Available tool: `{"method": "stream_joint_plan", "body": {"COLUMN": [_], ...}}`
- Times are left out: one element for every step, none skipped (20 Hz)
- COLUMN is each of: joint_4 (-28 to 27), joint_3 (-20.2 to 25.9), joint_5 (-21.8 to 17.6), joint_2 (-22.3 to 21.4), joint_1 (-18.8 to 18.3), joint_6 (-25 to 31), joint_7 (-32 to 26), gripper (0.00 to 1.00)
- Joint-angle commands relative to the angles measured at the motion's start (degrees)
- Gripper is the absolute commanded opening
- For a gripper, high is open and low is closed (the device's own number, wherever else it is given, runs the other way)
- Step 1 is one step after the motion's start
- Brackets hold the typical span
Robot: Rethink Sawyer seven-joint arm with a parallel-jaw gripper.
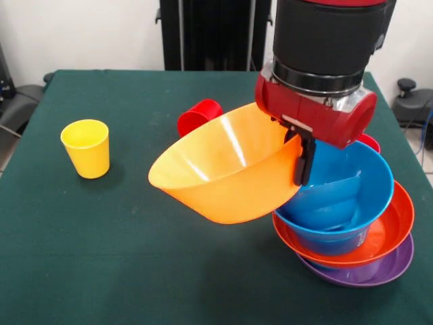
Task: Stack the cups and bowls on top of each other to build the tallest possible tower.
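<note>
The gripper (pixel 302 157), reaching down from the upper right of the frame, is clamped on the rim of the orange bowl (pixel 226 172), which hangs tilted at centre with its opening turned toward the upper left. At lower right sits the tower: purple bowl (pixel 369 274) lowest, red-orange bowl (pixel 385 240) in it, blue bowl (pixel 348 196) on top. A red cup (pixel 198 115) lies just behind the orange bowl; a yellow cup (pixel 86 147) stands upright at left on the green table (pixel 101 257)

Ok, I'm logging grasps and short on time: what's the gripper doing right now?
Gripper: shut on the rim of the orange bowl, holding it tilted and off the table beside the tower.
</note>
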Motion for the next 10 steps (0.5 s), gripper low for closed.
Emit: {"method": "stream_joint_plan", "body": {"joint_4": [-3.2, -3.4, -3.4, -3.3, -3.1, -2.9, -3.1, -3.5, -3.9, -4.0], "joint_3": [0.7, 0.6, 0.4, 0.3, 0.1, -0.1, -0.4, -0.6, -0.8, -0.9], "joint_5": [1.9, 2.2, 2.4, 2.7, 3.0, 3.4, 3.7, 4.0, 4.3, 4.6], "joint_2": [0.1, 0.2, 0.1, 0.2, 0.2, 0.1, 0.2, 0.3, 0.3, 0.3], "joint_1": [2.3, 2.4, 2.7, 2.8, 3.0, 3.1, 2.9, 2.7, 2.4, 2.4], "joint_6": [6.5, 6.6, 6.6, 6.6, 6.4, 6.4, 6.7, 7.2, 7.7, 7.9], "joint_7": [12.7, 12.6, 12.8, 12.7, 12.7, 12.6, 12.2, 11.9, 11.6, 11.3], "gripper": [0.0, 0.0, 0.0, 0.0, 0.0, 0.0, 0.0, 0.0, 0.0, 0.0]}}
